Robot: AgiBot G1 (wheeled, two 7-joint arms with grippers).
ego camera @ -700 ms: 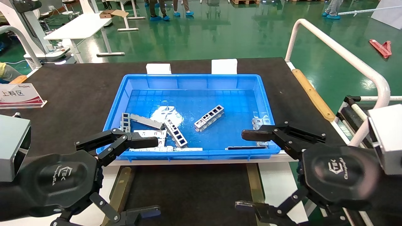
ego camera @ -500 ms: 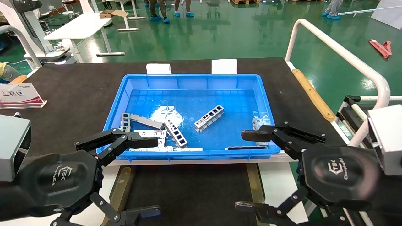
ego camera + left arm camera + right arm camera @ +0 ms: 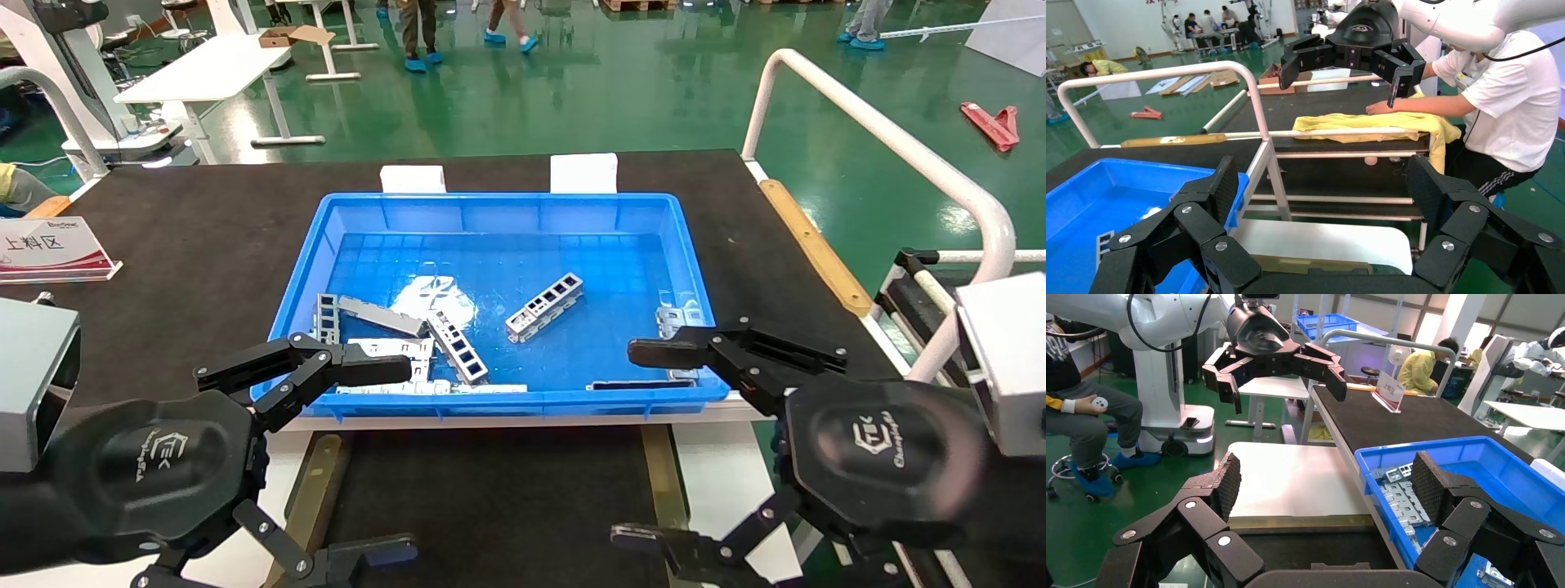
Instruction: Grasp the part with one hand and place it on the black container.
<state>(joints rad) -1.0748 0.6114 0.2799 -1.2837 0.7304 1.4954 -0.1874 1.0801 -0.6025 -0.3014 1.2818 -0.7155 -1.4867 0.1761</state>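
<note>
I held both left gripper and right gripper spread wide before the blue crate; ladder-like metal part lay inside.

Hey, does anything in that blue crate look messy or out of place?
Yes. The metal parts lie jumbled and overlapping in the blue crate's near left corner, while one part sits alone, skewed, mid-floor.

You see the matte black felt tray cut off by the head view's bottom edge. The left tool's upper finger hides part of the pale slotted metal plates behind it.
</note>
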